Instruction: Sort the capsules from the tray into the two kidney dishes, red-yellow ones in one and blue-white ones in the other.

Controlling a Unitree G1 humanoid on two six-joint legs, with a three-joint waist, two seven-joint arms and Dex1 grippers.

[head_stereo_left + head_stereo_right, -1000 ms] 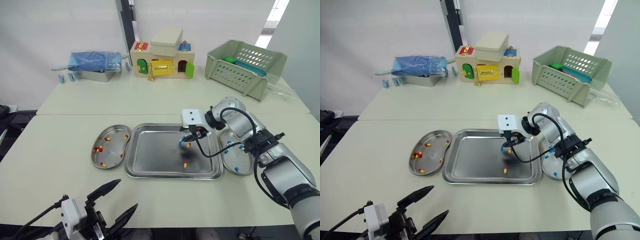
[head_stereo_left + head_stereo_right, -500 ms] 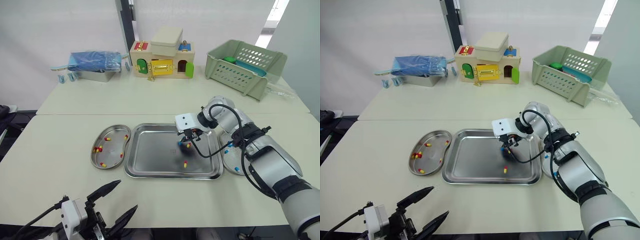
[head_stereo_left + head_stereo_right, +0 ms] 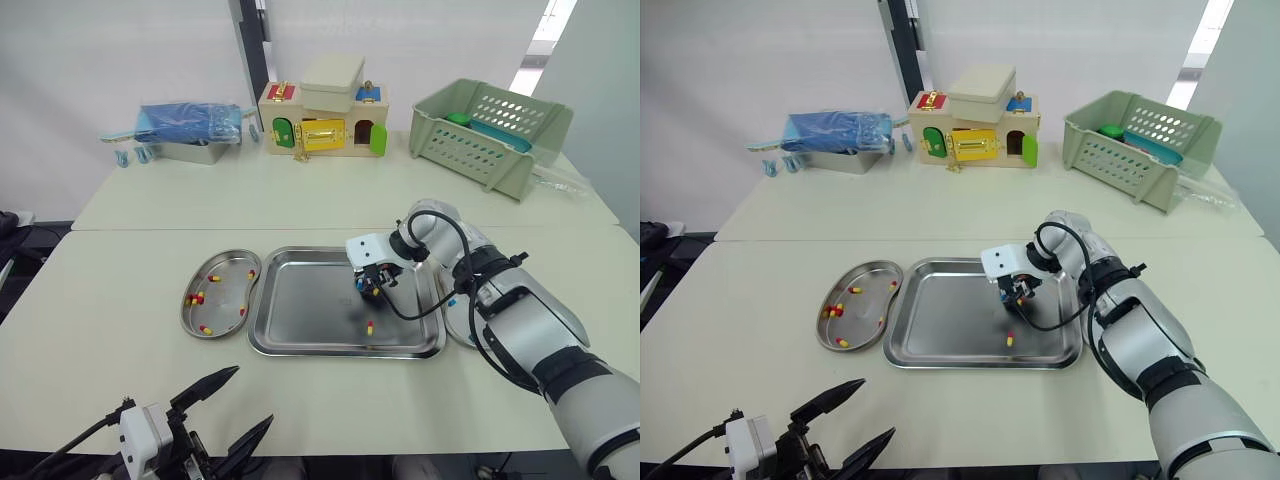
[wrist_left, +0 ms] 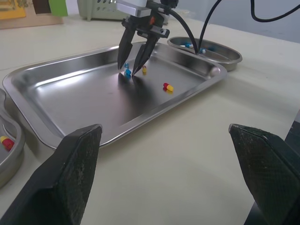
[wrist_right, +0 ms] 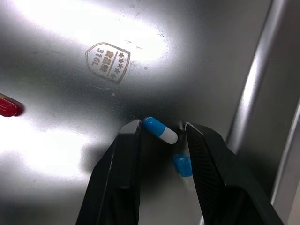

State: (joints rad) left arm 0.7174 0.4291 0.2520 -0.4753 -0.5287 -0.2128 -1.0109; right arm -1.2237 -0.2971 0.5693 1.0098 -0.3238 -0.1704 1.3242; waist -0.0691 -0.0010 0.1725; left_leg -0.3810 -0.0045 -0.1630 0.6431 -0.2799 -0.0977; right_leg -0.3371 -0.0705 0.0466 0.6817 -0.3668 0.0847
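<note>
My right gripper stands fingertips-down in the steel tray, open, with a blue-white capsule lying between its fingers. A second blue-white shape lies just beside it. A red-yellow capsule lies nearer the tray's front, and another close to the fingertips. The left kidney dish holds several red-yellow capsules. The right kidney dish holds blue-white ones. My left gripper hovers open near the table's front edge, holding nothing.
At the back of the far table stand a wooden toy house, a green slotted basket and a blue bag on a box. A seam divides the two tables behind the tray.
My right gripper has shifted slightly left and come down onto the tray floor around the blue-white capsule. The left gripper has barely moved.
</note>
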